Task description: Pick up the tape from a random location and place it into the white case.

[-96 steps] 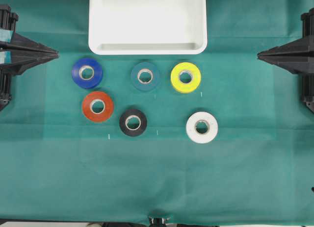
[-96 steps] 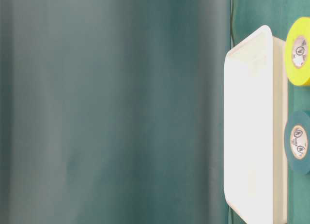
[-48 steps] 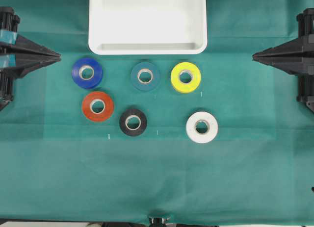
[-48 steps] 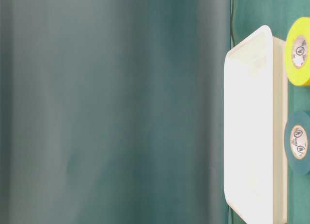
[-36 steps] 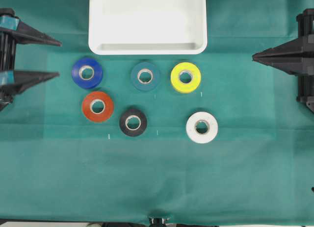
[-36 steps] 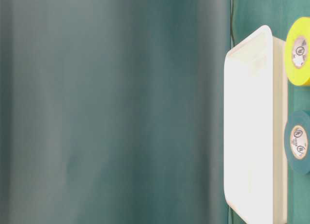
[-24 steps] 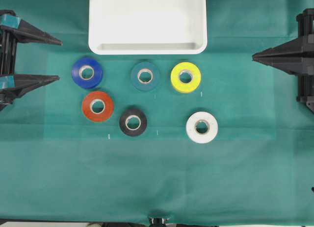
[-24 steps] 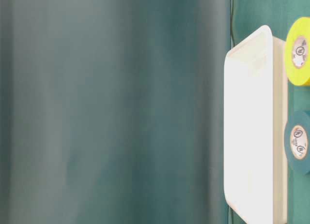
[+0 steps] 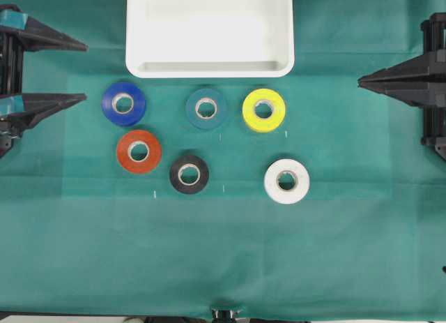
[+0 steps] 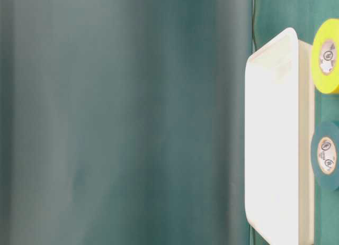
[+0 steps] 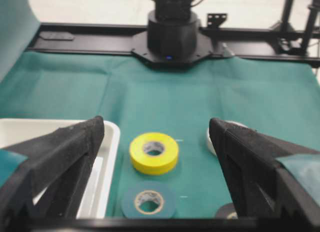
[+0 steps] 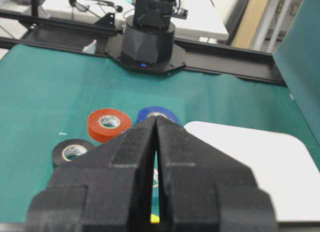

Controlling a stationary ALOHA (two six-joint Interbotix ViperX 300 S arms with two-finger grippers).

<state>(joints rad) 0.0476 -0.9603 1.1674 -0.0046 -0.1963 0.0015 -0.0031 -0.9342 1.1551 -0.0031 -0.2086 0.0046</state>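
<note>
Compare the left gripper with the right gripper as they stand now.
The left gripper has its jaws spread wide; the right gripper has its jaws pressed together. The left sits at the overhead view's left edge, the right at its right edge. Both are black, hold nothing and point toward the table's middle.

We found nothing we could read. The pale core labels of the tape (image 10: 327, 155) and the yellow roll (image 10: 328, 55) carried small dark round marks in the table-level view, too small and blurred to make out.

The tape (image 9: 206, 108) lies just below the white case (image 9: 209, 66).
</note>
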